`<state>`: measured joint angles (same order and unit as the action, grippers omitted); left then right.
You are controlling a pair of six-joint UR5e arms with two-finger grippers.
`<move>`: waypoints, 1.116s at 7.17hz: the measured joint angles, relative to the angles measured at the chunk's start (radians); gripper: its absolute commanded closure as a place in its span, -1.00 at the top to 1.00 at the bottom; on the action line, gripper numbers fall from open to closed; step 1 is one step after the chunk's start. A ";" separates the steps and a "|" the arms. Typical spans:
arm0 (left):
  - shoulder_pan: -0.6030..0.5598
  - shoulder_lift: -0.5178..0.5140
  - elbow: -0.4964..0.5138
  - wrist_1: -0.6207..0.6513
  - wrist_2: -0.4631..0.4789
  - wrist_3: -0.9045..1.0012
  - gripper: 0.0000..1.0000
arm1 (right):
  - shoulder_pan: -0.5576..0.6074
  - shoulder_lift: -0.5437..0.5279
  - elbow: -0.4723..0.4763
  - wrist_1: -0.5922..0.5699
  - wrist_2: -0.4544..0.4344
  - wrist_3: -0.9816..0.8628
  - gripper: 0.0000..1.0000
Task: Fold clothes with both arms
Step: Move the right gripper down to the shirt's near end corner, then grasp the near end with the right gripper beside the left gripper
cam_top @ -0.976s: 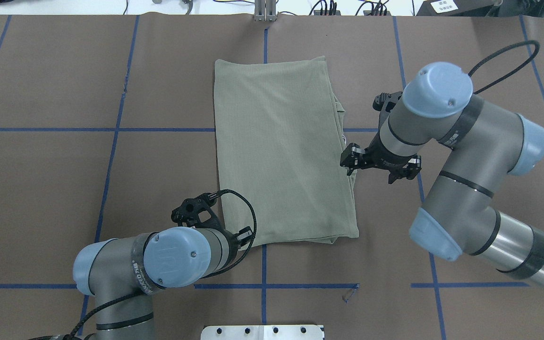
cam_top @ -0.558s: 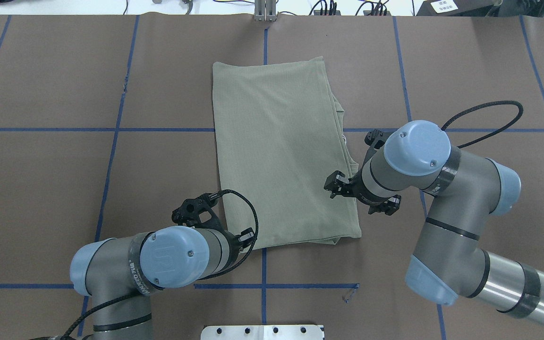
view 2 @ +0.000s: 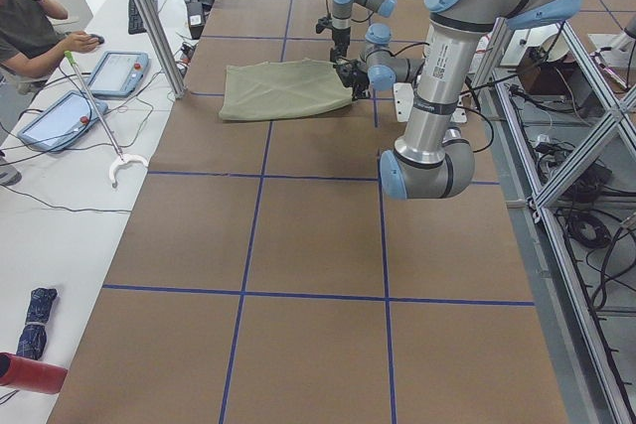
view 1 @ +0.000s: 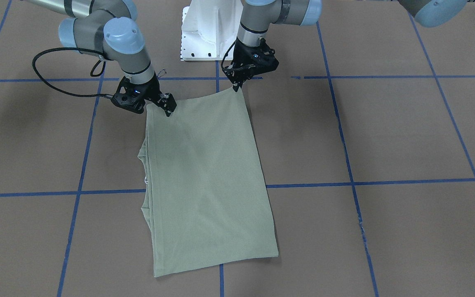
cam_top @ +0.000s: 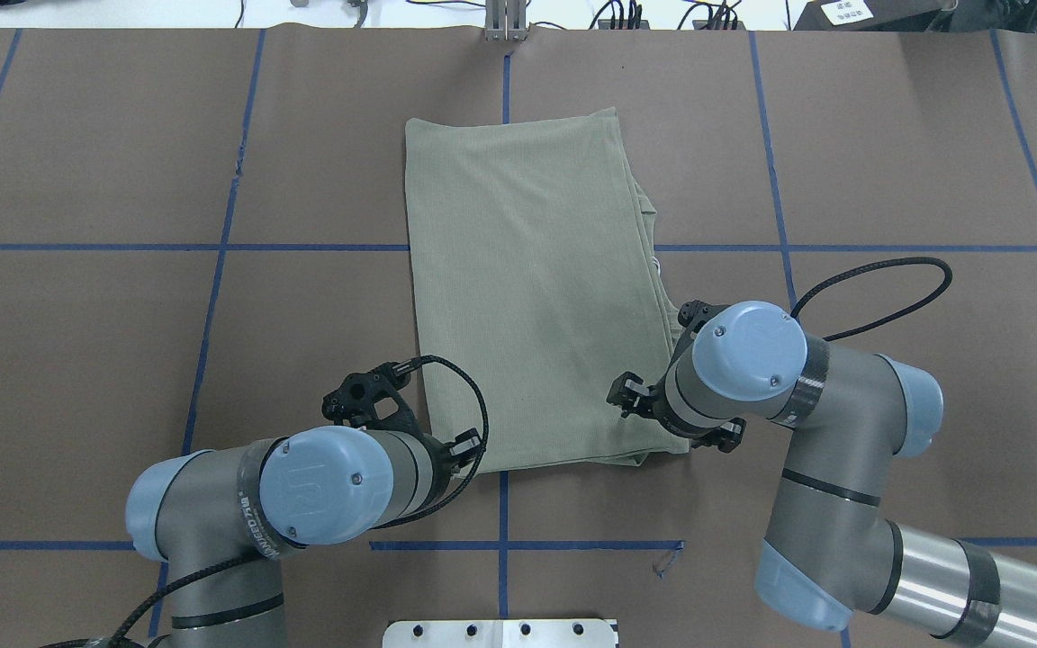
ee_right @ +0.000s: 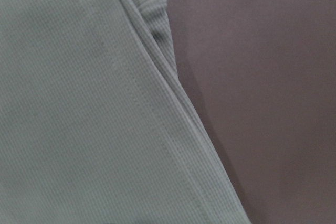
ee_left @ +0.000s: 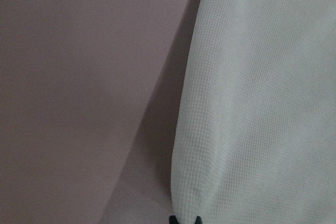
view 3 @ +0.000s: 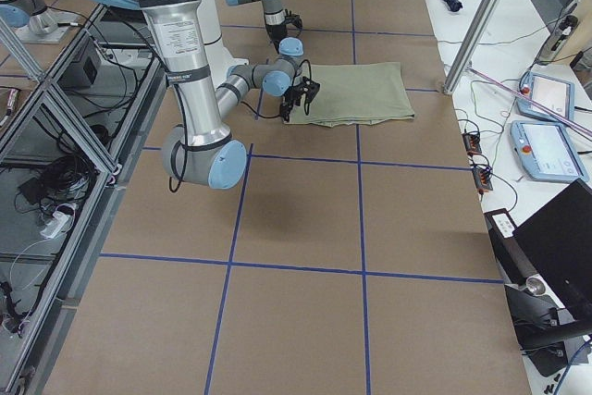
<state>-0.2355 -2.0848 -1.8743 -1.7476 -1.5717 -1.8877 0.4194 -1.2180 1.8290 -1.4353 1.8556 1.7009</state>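
Two corners matter at this moment, both at the end of the garment nearest the robot. The left gripper [view 1: 236, 86] is clenched on one of them, and the cloth rises in a small peak to its fingertips (the left wrist view shows the knit narrowing right into the black tips). The right gripper [view 1: 166, 108] stands at the other near corner with a finger over the layered edge; its jaws are open and have not yet closed on the fabric.

Outward from them, the sage-green knit shirt [view 1: 208, 181] lies flat in a long strip at the middle of the brown table [view 1: 386, 132]. Its stacked folds show along the robot's right side, and its far end crosses a blue tape line [view 1: 316, 184].

The step in hand appears to be taking hold of the near end for a crosswise fold. Next, the right gripper needs a sure pinch through all the layers. Both arms should then lift level and carry the near end together over to the far end, so the strip does not skew.
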 measured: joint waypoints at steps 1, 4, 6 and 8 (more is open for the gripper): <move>0.000 0.000 0.000 0.000 0.001 0.003 -1.00 | -0.018 0.001 -0.003 -0.001 -0.009 0.022 1.00; -0.001 -0.003 0.000 0.000 0.001 0.005 -1.00 | -0.037 -0.001 -0.004 -0.008 -0.019 0.048 1.00; -0.001 -0.004 0.000 0.000 0.001 0.005 -1.00 | -0.045 -0.007 -0.006 -0.008 -0.024 0.054 1.00; -0.003 -0.004 0.000 0.001 0.001 0.005 -1.00 | -0.048 -0.007 -0.006 -0.007 -0.026 0.062 -0.07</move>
<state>-0.2382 -2.0884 -1.8745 -1.7462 -1.5708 -1.8826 0.3716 -1.2249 1.8226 -1.4419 1.8301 1.7633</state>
